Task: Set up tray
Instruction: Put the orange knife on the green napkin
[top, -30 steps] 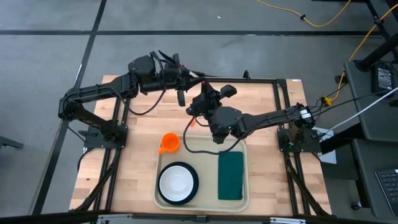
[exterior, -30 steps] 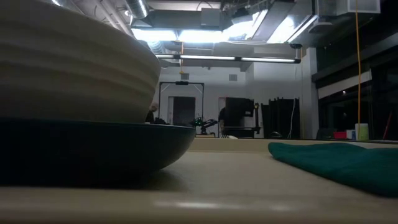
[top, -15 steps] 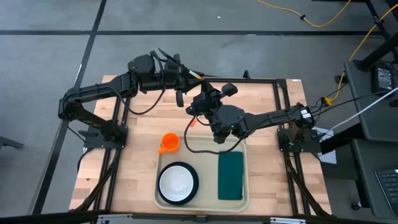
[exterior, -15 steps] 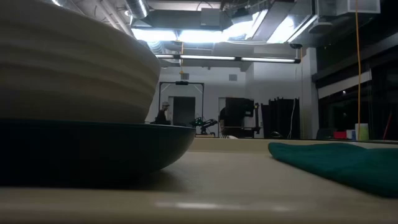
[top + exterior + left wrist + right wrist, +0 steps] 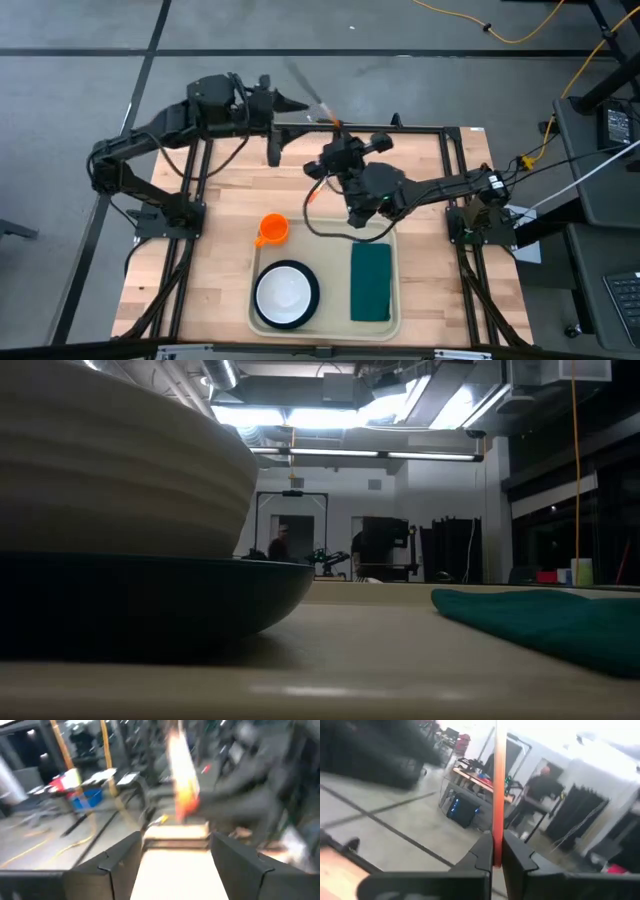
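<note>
Orange utensil held above the table
The orange-handled utensil [image 5: 496, 795] is clamped in the right pincer [image 5: 495, 851]; the left pincer [image 5: 172, 851] is spread wide.

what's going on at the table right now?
Tray setup is underway. The right gripper is shut on an orange-handled utensil, held up over the far side of the table. The left gripper is open, beyond the far edge. The tray holds a bowl and a green napkin; an orange cup sits on it too.

Orange cup [image 5: 271, 230] on tray; person [image 5: 536, 787] in bkgd.
</note>
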